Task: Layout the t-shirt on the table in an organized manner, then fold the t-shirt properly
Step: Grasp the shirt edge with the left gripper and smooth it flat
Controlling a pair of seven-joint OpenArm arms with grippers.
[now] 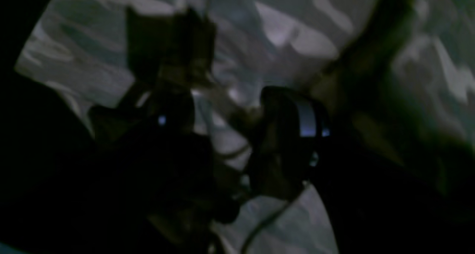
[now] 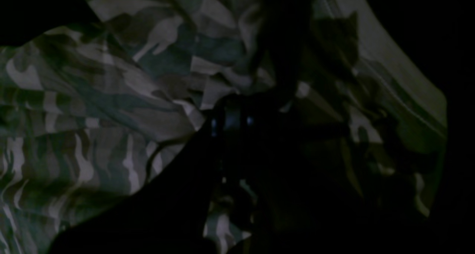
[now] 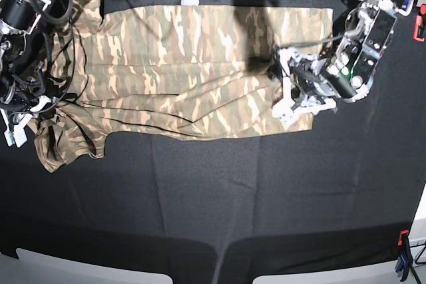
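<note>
While spread flat, soft camouflage t-shirt (image 3: pixel 193 64) wrinkles on matte black table (image 3: pixel 219 197).

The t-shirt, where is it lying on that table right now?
In the base view the t-shirt lies spread lengthwise across the far half of the table, reaching from the arm at the left edge to the arm on the right.
</note>
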